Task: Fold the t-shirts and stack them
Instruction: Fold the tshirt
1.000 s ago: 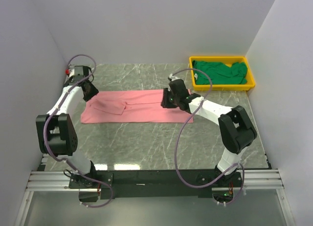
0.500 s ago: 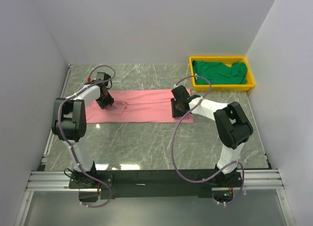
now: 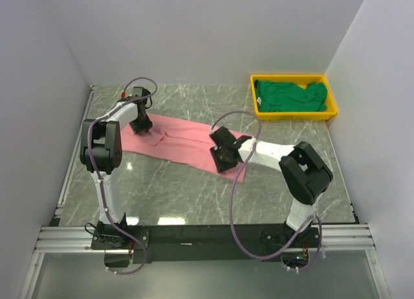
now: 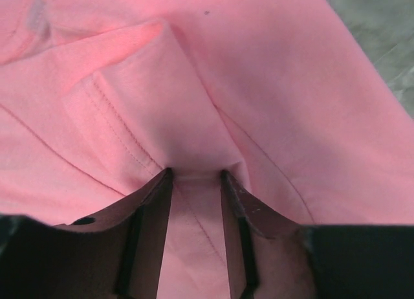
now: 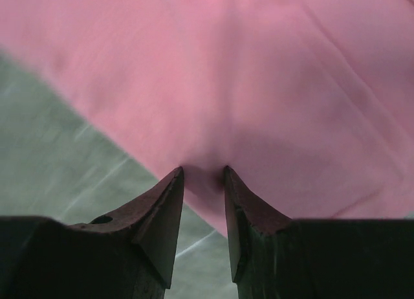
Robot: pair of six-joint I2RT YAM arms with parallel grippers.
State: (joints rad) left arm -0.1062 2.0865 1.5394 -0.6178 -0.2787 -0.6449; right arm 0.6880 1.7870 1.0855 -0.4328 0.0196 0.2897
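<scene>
Left gripper [image 3: 140, 125] and right gripper [image 3: 222, 159], both pressing on the pink shirt [image 3: 182, 143], have swung its right end nearer, probably for folding.

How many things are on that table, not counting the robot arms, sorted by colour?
pink t-shirt: 1
green t-shirt: 1
yellow tray: 1
Total: 3

The pink shirt [image 3: 182, 142] and green shirt [image 3: 288, 95] are plain, tray [image 3: 294, 114] yellow
</scene>
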